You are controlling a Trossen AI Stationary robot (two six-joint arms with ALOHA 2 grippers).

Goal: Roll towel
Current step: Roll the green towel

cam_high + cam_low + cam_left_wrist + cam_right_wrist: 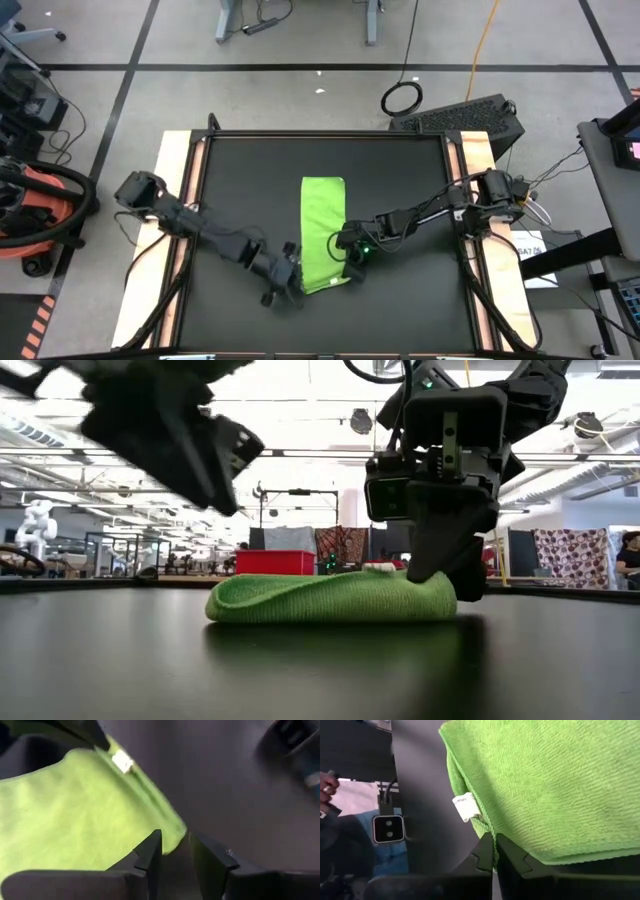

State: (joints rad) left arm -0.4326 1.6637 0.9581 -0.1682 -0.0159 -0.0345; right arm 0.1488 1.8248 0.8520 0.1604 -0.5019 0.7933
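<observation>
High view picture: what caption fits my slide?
Two robot hands, left and right, meet at the folded green towel on the black mat.

- Table (178,215): pale wooden top, showing as strips along the 9 and 3 o'clock edges.
- Black mat (400,290): covers nearly the whole tabletop, flat, matte.
- Towel (322,232): lime-green cloth, folded into a narrow strip running 12 to 6 o'clock, lying on the mat at about its centre; small white tag (466,806) at one edge.
</observation>
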